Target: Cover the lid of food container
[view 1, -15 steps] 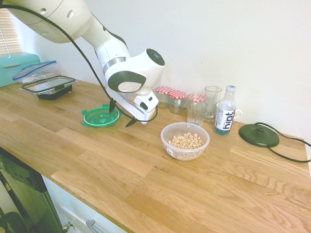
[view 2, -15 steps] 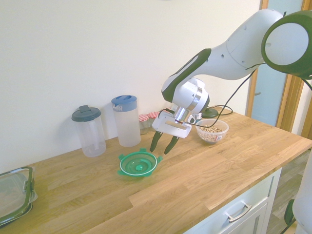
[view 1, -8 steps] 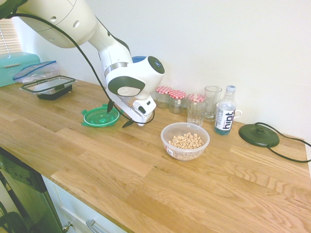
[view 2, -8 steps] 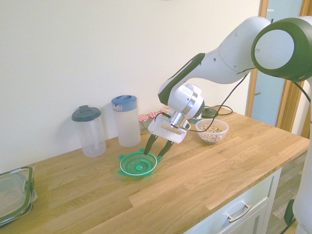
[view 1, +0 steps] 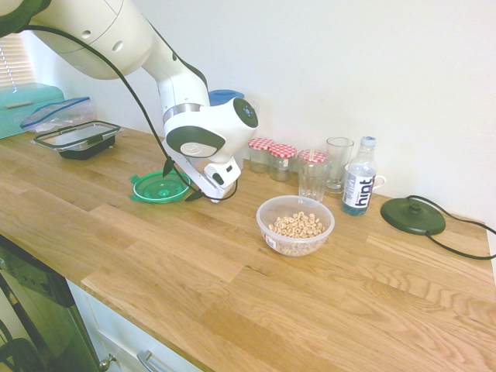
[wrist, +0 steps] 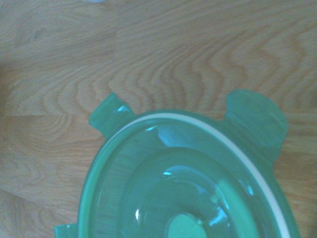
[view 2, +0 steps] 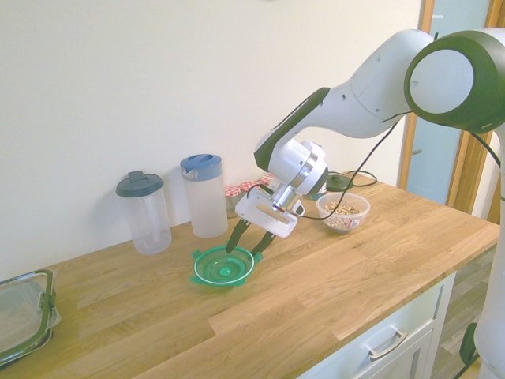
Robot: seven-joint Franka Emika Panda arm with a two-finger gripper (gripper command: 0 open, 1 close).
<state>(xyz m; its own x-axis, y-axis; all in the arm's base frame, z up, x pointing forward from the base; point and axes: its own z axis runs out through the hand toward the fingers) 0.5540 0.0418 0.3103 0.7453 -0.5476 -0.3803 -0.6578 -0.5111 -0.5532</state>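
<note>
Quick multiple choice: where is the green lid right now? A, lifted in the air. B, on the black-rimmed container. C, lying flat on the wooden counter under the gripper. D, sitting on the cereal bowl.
C: the lid lies on the counter, the open gripper straddling its rim.

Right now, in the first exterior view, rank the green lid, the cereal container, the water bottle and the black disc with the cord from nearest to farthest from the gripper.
1. The lid, directly under the open gripper, toward the arm's side.
2. The food container, mid-counter.
3. The water bottle, by the wall.
4. The black disc, at the counter's far end.
</note>
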